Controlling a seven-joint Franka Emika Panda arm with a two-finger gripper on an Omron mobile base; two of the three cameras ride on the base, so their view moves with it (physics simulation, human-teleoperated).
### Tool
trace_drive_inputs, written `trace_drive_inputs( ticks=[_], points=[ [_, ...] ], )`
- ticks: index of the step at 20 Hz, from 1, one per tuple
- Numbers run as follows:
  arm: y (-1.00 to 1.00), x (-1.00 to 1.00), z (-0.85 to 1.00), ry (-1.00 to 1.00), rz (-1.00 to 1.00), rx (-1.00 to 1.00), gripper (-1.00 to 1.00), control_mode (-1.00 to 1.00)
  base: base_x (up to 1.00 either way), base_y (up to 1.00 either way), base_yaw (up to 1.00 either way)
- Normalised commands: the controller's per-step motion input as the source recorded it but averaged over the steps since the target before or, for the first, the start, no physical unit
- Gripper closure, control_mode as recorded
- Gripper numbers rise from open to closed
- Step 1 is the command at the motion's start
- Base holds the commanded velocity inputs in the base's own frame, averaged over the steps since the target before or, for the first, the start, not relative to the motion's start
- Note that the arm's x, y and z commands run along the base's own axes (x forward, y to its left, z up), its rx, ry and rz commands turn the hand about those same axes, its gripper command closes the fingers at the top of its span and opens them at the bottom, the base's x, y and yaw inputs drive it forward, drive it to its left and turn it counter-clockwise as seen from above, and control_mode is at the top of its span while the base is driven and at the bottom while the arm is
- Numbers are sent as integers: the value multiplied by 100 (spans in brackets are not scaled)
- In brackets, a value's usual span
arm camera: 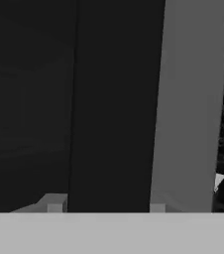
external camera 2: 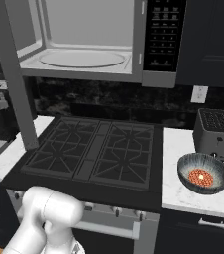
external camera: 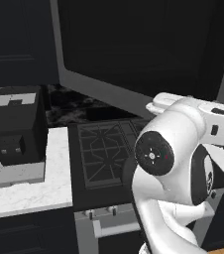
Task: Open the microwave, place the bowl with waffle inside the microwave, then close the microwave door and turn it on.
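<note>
1 microwave (external camera 2: 79, 44) open at top, 1 bowl with waffle (external camera 2: 203, 172) lower right on table (external camera 2: 183, 193) by 1 toaster (external camera 2: 213, 132); tool state can't tell.

Microwave open above the stove, bowl on the right counter.

The microwave (external camera 2: 84, 44) hangs above the stove (external camera 2: 94, 151), and its door (external camera 2: 12, 74) stands swung out at the left side. Right of the stove, the bowl with waffle (external camera 2: 203, 173) sits on the counter (external camera 2: 183, 198), just in front of the toaster (external camera 2: 213, 133). Left of the stove, the coffee machine (external camera: 17, 126) stands on the other counter (external camera: 29, 191).
</note>
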Motion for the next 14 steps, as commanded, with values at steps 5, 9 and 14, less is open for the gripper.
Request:
trace_drive_inputs(
  ticks=[5, 9, 14],
  points=[
    [100, -5, 0, 0, -27, -24, 100, -100, 0, 0, 0],
    [92, 9, -10, 2, -20, -19, -100, -100, 0, 0, 0],
    [9, 3, 0, 2, -2, -1, -100, -100, 0, 0, 0]
  ],
)
